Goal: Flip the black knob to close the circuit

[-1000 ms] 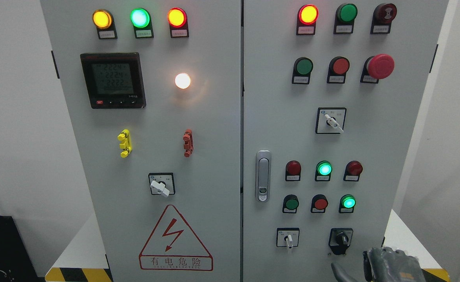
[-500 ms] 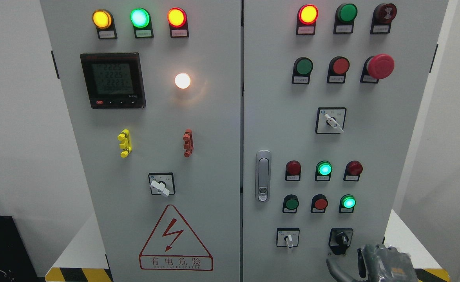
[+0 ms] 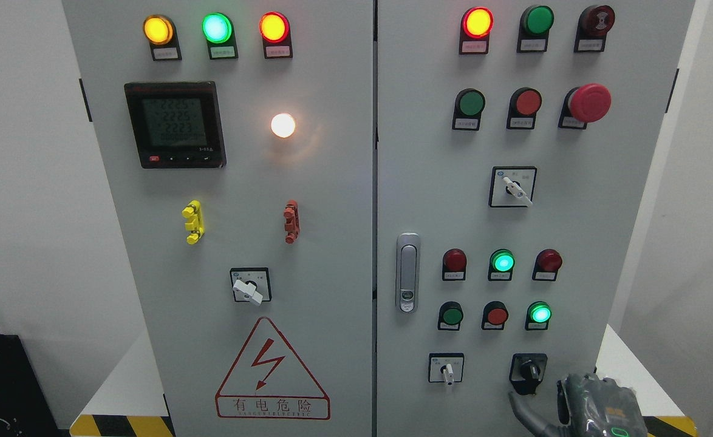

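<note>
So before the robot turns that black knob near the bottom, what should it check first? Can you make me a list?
1. Black knob in plain sight, nothing covering it: ok.
2. Right hand close to the knob: ok, it sits just below and to the right of it.
3. Hand touching the knob: cannot tell, there is no clear gap between them.
4. Fingers ready to grab: cannot tell, the hand is cut off by the picture's bottom edge.
5. Aiming at the right switch and not the white switch to its left: ok, the hand is under the black one.
6. Left hand out of the way: ok, it is not in the picture.
</note>
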### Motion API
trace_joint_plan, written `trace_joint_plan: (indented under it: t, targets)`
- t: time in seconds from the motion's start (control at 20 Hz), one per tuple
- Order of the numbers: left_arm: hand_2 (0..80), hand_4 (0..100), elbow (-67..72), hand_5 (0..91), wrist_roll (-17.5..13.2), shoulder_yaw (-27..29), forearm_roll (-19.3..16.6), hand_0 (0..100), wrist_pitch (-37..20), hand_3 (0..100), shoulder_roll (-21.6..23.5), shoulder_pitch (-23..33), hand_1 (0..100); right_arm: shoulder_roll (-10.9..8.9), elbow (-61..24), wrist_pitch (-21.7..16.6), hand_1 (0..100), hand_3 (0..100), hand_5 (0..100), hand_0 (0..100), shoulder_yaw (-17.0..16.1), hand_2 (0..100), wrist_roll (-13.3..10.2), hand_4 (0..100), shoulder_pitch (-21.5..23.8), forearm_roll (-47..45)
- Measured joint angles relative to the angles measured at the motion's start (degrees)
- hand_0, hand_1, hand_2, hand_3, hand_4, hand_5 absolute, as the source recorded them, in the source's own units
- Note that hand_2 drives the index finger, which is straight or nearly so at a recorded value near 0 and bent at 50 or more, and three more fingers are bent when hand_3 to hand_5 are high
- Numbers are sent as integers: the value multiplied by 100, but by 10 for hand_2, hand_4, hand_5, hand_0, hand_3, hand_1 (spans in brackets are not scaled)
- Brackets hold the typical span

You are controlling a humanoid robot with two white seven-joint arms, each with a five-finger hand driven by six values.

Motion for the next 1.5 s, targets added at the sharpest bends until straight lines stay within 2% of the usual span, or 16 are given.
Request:
trace_joint_plan:
  t: [1.5]
  targets:
    - [0,25,-1,0,0,0,0,0,0,48,-1,0,0,-27,362,106,0,1000,876,0,-15,881,119,826,-239,-49]
